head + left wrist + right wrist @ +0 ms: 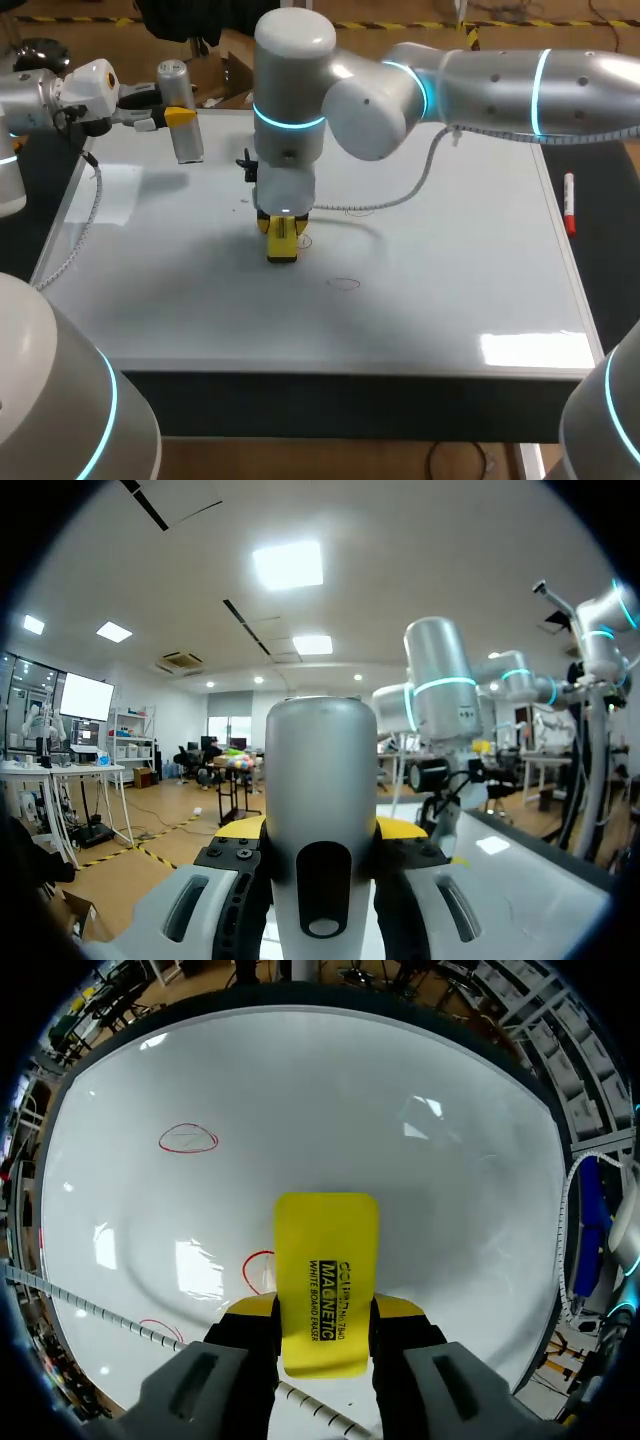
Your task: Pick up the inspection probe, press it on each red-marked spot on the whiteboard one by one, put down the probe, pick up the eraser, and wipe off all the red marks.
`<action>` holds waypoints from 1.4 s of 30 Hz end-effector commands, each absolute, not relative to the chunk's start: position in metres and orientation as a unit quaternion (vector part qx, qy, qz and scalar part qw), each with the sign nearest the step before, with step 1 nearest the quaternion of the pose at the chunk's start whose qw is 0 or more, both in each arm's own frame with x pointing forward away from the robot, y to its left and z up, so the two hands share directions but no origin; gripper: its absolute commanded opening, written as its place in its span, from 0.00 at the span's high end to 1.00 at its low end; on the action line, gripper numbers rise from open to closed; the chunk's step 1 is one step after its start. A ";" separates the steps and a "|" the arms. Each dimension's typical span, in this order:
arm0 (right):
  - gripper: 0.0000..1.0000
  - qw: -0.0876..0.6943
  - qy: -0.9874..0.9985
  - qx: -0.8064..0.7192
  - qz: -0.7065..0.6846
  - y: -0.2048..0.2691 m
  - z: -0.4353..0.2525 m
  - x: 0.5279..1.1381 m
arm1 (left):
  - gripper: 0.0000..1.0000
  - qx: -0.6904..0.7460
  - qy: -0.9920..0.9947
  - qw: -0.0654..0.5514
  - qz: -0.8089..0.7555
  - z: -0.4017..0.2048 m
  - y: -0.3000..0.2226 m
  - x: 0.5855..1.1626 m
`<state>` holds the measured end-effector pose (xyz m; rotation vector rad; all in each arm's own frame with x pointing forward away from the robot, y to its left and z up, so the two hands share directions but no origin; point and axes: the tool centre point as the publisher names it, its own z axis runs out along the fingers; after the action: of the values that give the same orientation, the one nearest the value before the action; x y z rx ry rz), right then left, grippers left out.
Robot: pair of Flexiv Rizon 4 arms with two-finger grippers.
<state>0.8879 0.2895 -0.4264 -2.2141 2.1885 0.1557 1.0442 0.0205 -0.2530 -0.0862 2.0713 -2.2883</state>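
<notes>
Right in the middle of the desk (605, 230), the right gripper (283, 232) points straight down at the big glossy whiteboard (450, 300). Its yellow-tipped fingers (400, 1308) are closed to a narrow gap on the flat yellow plastic whiteboard eraser (326, 1270), clamping its two long edges. The pad end looks to be down on the board, though I can't swear there's contact. One red hand-drawn loop (256, 1270) sits just beside the eraser, half hidden by it, another red oval (188, 1139) is well ahead, and a third (160, 1330) shows off to the side. So my guess is the wiping is only getting going. That eraser should be light and stiff-shelled with a soft sole, and the edge grip suits it, but it will smear rather than clean unless it's kept flat with even pressure. Over at the far left corner, the left gripper (170, 117) is closed around the middle of the smooth silver cylindrical inspection probe (188, 145), which stands upright at the board's edge (not set down, as far as I can see). From the left wrist, a yellow tip shows on either side of the probe's barrel. It looks like bare metal, so it's probably slick and weightier, and a firm mid-body hold seems right. A red marker pen (569, 203) lies on the desk just off the board's right edge.
</notes>
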 end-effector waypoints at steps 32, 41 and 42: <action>1.00 -0.017 0.757 -0.652 0.031 0.245 -0.469 0.888 | 1.00 -0.028 0.671 0.028 -0.741 -0.252 0.020 1.044; 1.00 -0.024 0.767 -0.641 0.029 0.229 -0.478 0.885 | 1.00 -0.028 0.671 0.028 -0.741 -0.252 0.020 1.044; 1.00 -0.024 0.768 -0.640 0.029 0.227 -0.478 0.884 | 1.00 -0.028 0.671 0.028 -0.741 -0.252 0.020 1.044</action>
<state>0.8887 0.2400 -0.4350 -2.0443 2.4528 0.0957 1.0442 0.0205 -0.2530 -0.0862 2.0713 -2.2883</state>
